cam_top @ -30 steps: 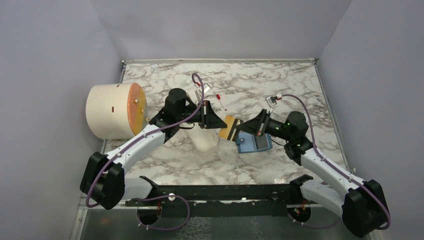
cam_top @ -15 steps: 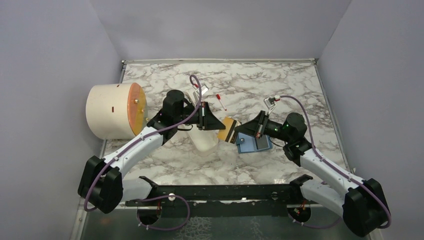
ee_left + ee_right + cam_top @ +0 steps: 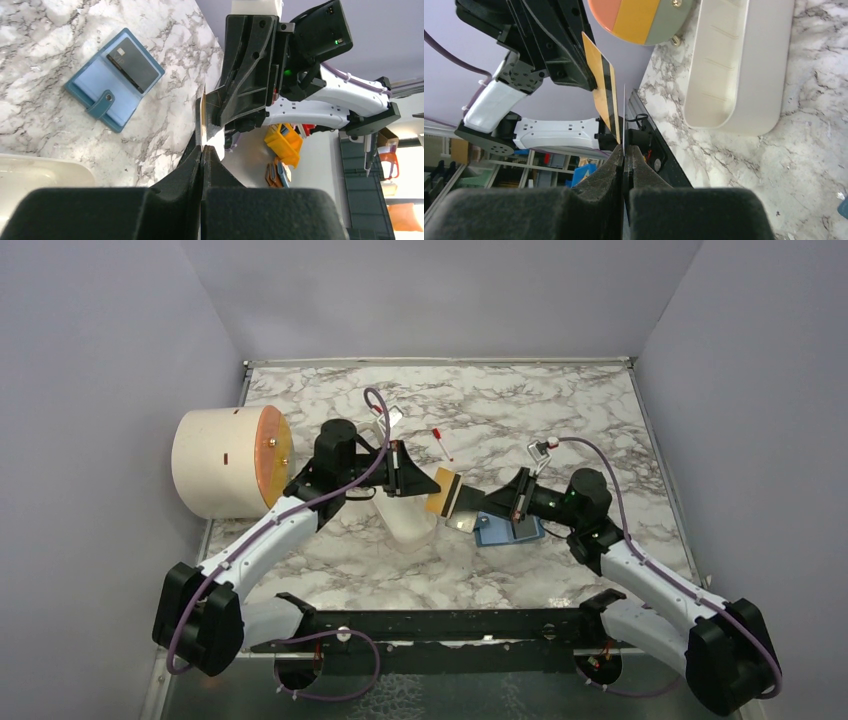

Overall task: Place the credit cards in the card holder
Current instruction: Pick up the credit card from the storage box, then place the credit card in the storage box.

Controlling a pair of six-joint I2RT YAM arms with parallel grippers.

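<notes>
Pinched in the left hand [image 3: 434, 487], the yellow-orange card [image 3: 441, 503] has swung away from the card holder [image 3: 495, 535], so 2 cards likely still need inserting.

Plain lilac walls [image 3: 450, 290] far beyond the left gripper [image 3: 437, 486] and right gripper [image 3: 480, 502], and out to either side. Beneath both, white marble-patterned tabletop [image 3: 560, 410] with grey veins, metal-edged. Behind them, a black rail [image 3: 450, 622] along the near edge. Off past the table edge, a yellow bin [image 3: 286, 142] amid blurred clutter. Soft, even lighting.
</notes>
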